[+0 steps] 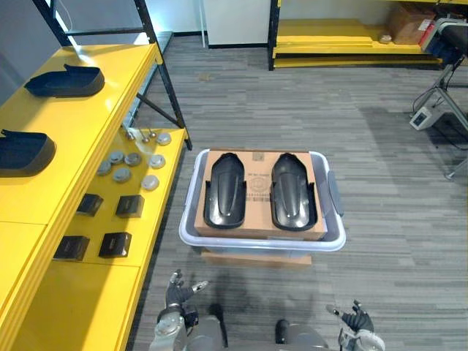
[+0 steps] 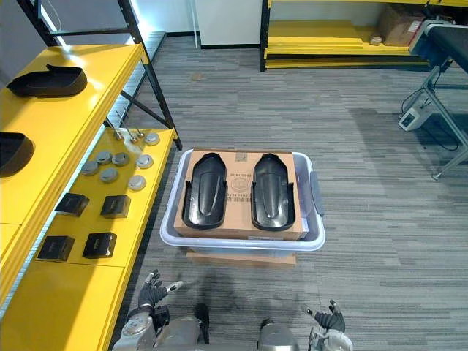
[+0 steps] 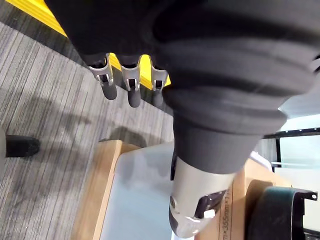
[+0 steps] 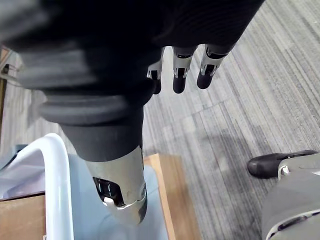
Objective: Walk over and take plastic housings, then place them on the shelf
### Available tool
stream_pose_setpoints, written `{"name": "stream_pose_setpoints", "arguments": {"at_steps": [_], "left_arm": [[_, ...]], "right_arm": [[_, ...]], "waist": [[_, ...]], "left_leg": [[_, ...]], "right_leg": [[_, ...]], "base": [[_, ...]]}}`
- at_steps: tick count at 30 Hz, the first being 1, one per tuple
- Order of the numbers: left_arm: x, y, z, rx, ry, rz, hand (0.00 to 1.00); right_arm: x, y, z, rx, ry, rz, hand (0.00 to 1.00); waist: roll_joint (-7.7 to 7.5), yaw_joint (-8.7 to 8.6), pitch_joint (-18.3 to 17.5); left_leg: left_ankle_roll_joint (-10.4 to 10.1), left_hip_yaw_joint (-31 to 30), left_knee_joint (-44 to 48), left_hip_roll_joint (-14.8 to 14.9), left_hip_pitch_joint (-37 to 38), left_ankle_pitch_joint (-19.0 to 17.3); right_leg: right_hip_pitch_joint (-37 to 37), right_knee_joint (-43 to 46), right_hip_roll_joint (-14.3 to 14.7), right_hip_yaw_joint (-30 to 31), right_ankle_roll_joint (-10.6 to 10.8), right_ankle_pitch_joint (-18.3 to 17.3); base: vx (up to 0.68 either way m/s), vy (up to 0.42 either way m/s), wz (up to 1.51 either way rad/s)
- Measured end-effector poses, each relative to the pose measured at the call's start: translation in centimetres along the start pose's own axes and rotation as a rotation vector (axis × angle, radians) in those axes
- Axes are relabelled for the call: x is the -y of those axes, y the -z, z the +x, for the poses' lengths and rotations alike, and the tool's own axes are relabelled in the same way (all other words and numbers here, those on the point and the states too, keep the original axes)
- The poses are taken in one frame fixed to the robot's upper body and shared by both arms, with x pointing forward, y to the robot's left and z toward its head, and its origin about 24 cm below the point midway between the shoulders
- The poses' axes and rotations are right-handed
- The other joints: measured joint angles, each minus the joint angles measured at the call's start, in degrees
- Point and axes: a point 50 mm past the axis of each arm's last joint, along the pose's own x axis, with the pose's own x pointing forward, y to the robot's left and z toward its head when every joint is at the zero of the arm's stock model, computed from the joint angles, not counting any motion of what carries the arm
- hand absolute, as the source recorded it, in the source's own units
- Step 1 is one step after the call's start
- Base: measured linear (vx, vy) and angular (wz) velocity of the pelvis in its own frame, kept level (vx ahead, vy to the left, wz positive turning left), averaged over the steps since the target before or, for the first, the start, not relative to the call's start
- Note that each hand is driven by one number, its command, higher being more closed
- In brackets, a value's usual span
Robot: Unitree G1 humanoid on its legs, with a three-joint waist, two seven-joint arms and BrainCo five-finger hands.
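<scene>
Fingers (image 3: pixel 109 84) of left hand (image 1: pixel 178 291) and right hand (image 1: pixel 357 319): loosely spread, empty. Bin (image 1: pixel 263 244): cardboard (image 1: pixel 259 186) bearing two housings (image 1: pixel 224 190), side by side. Shelf (image 1: pixel 110 110): two further housings, nearer one cut off.

Black housings (image 1: pixel 259 190) on brown cardboard (image 1: pixel 257 228) in a pale grey-blue tub (image 1: pixel 191 232); yellow shelf (image 1: pixel 88 131); grey striped floor (image 1: pixel 292 95).

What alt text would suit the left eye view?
Two black plastic housings lie side by side on brown cardboard atop a pale plastic tub. A yellow shelf at left holds two more housings. The left hand and right hand hang open.
</scene>
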Motion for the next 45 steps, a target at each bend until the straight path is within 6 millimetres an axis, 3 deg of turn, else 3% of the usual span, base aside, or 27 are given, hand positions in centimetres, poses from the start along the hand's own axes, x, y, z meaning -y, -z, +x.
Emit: {"name": "stream_pose_setpoints", "arguments": {"at_steps": [3, 4, 7, 11, 15, 19, 23, 28, 31, 36, 38, 41, 45], "left_arm": [[-0.6, -0.3, 0.1, 0.015, -0.009, 0.013, 0.00], [-0.9, -0.7, 0.1, 0.030, -0.012, 0.019, 0.00], [-1.0, -0.9, 0.1, 0.042, -0.011, 0.020, 0.00], [-1.3, -0.2, -0.4, 0.030, 0.000, 0.021, 0.00], [-1.4, 0.8, -0.9, 0.003, 0.000, 0.028, 0.00], [-1.4, 1.4, -1.3, -0.014, 0.014, 0.037, 0.00], [-0.8, 1.6, -1.4, -0.017, 0.052, 0.052, 0.00], [-0.6, 2.2, -1.8, -0.033, 0.062, 0.061, 0.00], [0.0, 2.2, -1.9, -0.031, 0.084, 0.068, 0.00], [0.6, 1.8, -1.7, -0.016, 0.099, 0.071, 0.00], [1.0, 1.3, -1.5, 0.000, 0.104, 0.076, 0.00], [1.7, 0.2, -1.1, 0.043, 0.110, 0.072, 0.00], [2.0, -0.8, -0.8, 0.085, 0.096, 0.044, 0.00]], "right_arm": [[0.4, -2.0, 0.1, 0.082, 0.017, 0.055, 0.00], [1.4, -4.1, 0.0, 0.166, 0.059, 0.109, 0.00], [3.2, -6.7, -0.3, 0.279, 0.130, 0.186, 0.00], [7.6, -12.4, -2.0, 0.541, 0.304, 0.270, 0.00], [8.6, -16.6, -3.8, 0.729, 0.353, 0.296, 0.00], [6.7, -19.2, -4.4, 0.831, 0.320, 0.270, 0.00], [2.0, -21.9, -4.7, 0.926, 0.181, 0.079, 0.00], [-1.4, -22.9, -4.1, 0.929, 0.108, -0.089, 0.00], [-2.9, -23.6, -2.8, 0.876, 0.082, -0.154, 0.00], [-6.2, -26.9, -1.8, 0.843, 0.042, -0.185, 0.00], [-6.9, -27.7, -1.4, 0.811, 0.053, -0.183, 0.00], [-7.5, -28.9, -1.1, 0.784, 0.059, -0.180, 0.00], [-7.5, -31.6, -1.4, 0.782, 0.090, -0.163, 0.00]], "waist": [[-0.30, -0.03, -0.35], [-0.57, -0.05, -0.85], [-1.02, -0.46, -1.74], [-1.72, -1.55, -3.51], [-1.69, -1.85, -4.53], [-1.67, -1.75, -4.56], [-1.38, -1.47, -4.70], [-1.17, -0.80, -4.60], [-0.13, 0.06, -3.69], [2.18, 0.45, 1.31], [2.27, 0.50, 2.83], [2.35, 1.97, 4.76], [3.01, 1.85, 7.70]], "left_leg": [[0.02, 1.15, -1.29, -0.11, 0.66, -0.04], [0.02, 1.50, -2.15, -0.39, 0.65, -0.04], [0.02, 1.51, -2.72, -0.46, 0.68, -0.04], [0.01, 1.28, -4.06, -0.45, 2.01, -0.05], [0.01, 1.30, -5.01, -0.46, 2.48, -0.04], [0.10, 1.21, -5.30, -0.65, 2.45, 0.26], [0.35, 0.36, -9.42, -1.11, 2.20, 3.70], [0.64, -1.85, -12.17, -1.48, 2.06, 6.46], [1.06, -3.23, -12.32, -2.16, 0.37, 7.54], [1.51, -4.28, -12.31, -2.46, -3.49, 9.60], [1.61, -4.97, -12.31, -2.27, -4.70, 10.20], [2.00, -5.13, -12.30, -2.36, -6.39, 10.88], [2.61, -5.86, -12.30, -3.01, -8.83, 11.86]], "right_leg": [[-0.23, -0.83, -0.01, 1.03, 0.11, 0.03], [-0.71, -1.22, 0.10, 1.46, 0.12, 0.05], [-0.68, -1.63, 0.14, 1.51, 0.13, 0.06], [0.31, -1.63, 0.23, 1.87, 0.15, 0.07], [0.25, -1.62, 0.26, 2.02, 0.15, 0.10], [0.14, -1.63, 0.12, 1.97, 0.16, 0.11], [-1.54, -1.64, 0.06, 1.30, 0.26, 0.51], [-1.90, -1.65, -0.02, -0.64, 0.37, 1.13], [-3.20, -1.72, -0.53, -1.68, 0.72, 1.49], [-5.93, -2.54, -0.68, -2.35, 1.23, 3.68], [-6.89, -2.99, -0.69, -3.05, 1.23, 4.34], [-7.92, -3.62, -0.72, -3.23, 1.36, 5.17], [-9.89, -3.57, -1.15, -4.00, 1.58, 5.42]], "base": [[0.09, 0.002, -0.20], [0.09, 0.000, -0.13], [0.09, -0.007, -0.03], [0.10, -0.012, 0.00], [0.02, -0.002, -0.01], [-0.02, 0.002, 0.01], [-0.08, -0.004, 0.10], [-0.09, -0.001, 0.22], [-0.13, 0.033, 0.21], [-0.13, 0.053, 0.10], [-0.08, 0.028, 0.16], [-0.04, 0.028, 0.06], [0.01, 0.028, 0.09]]}}
